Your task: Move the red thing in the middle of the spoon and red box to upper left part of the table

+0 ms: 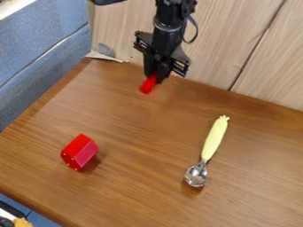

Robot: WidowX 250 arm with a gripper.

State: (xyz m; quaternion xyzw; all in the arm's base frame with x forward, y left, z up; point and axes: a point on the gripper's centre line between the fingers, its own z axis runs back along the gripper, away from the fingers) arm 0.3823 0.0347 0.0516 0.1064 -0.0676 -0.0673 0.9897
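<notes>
Nearest the gripper (155, 76), right at its tips, is the red thing (148, 85): the fingers look closed on its upper part, and the lower end pokes out beneath them. It seems small and light, so lifting should ask for little force. Whether it is stiff or soft I can't tell (a gentle, steady pinch would suit either). If its surface is smooth, a hold so near one end could let it swing or slip; a grip round the middle of its body would be surer, with the free end kept clear of the wood while moving. Breakage looks a smaller worry than dropping it.

Just beside the hand, toward the view's left edge, lies the upper left part of the table (136, 133), which I take to be the goal; a short sideways carry and a low release look right, to avoid a roll.

Farther out, below the hand and toward the view's right, lies the spoon (214, 137), pale handle end toward the back. Farthest, below the hand and toward the view's left, sits the red box (80, 150), well apart from the spoon.
</notes>
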